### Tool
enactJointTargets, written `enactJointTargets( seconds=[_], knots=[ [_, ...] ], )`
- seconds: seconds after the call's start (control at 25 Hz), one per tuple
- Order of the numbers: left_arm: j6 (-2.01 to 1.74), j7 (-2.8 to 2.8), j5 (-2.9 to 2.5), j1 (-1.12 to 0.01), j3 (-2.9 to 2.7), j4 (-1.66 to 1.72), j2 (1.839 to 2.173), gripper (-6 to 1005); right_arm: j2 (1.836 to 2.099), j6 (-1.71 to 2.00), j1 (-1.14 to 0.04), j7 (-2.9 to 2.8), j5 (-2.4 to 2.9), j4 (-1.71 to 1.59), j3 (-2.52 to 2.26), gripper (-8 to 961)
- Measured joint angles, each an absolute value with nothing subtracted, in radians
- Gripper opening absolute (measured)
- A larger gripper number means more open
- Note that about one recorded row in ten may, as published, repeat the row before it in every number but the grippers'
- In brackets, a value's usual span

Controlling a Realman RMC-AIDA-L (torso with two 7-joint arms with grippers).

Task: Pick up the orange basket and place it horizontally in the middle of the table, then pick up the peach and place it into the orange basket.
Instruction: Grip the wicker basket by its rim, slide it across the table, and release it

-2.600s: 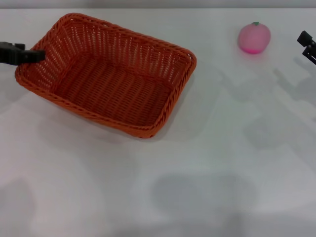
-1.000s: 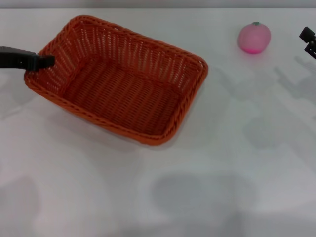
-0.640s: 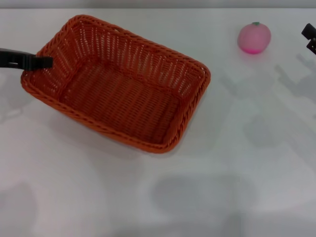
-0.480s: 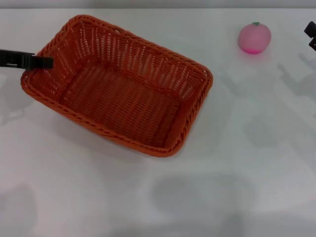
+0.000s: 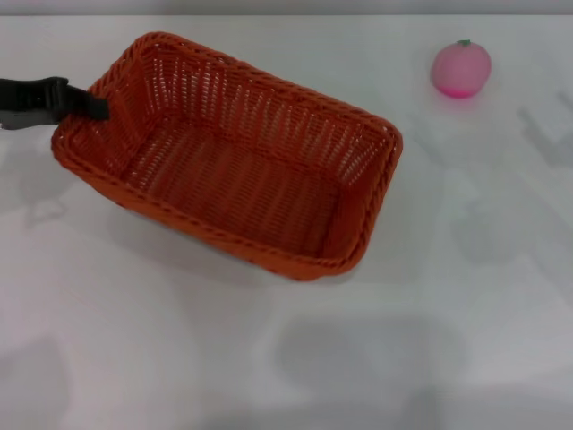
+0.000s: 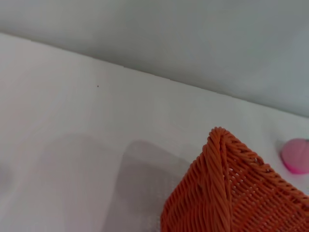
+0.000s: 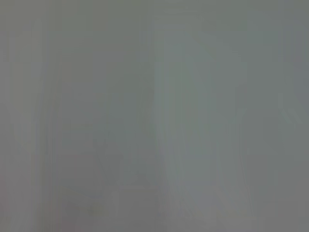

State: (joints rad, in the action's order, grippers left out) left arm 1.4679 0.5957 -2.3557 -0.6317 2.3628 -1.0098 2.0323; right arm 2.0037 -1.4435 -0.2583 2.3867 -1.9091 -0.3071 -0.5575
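The left gripper [image 5: 89, 106] enters from the left edge of the head view and is closed on the braided rim at the near-left short end of the orange basket [image 5: 233, 166]; its dark body extends away from the basket toward the robot's left. From that grip point the basket runs diagonally across the surface [image 5: 269, 358], its long axis angled away from the gripper toward the robot's right and toward the robot, with the open side facing up and the interior empty. A shadow lies on the surface along the basket's near long side. In the left wrist view, one corner of the basket [image 6: 231, 193] fills the lower area, and the peach [image 6: 295, 155] shows beyond it, partly cut by the frame edge. In the head view the peach [image 5: 461, 68] rests on the surface well apart from the gripper, beyond the basket's far end and clear of its rim. The right gripper is not visible in any view.
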Motion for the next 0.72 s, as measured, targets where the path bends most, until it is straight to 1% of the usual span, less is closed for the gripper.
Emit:
enactJointTargets(
  seconds=[0.36, 0.72],
  knots=[
    [1.486, 0.409, -2.362, -0.637, 2.361, -1.012, 2.061, 171, 1.997, -1.436, -0.270, 2.387, -1.903, -0.311, -0.556, 741],
    [1.461, 0.283, -2.360, -0.632, 2.264, -1.009, 2.080, 172, 1.993, -1.440, -0.260, 2.386, -1.903, -0.311, -0.556, 740]
  ],
)
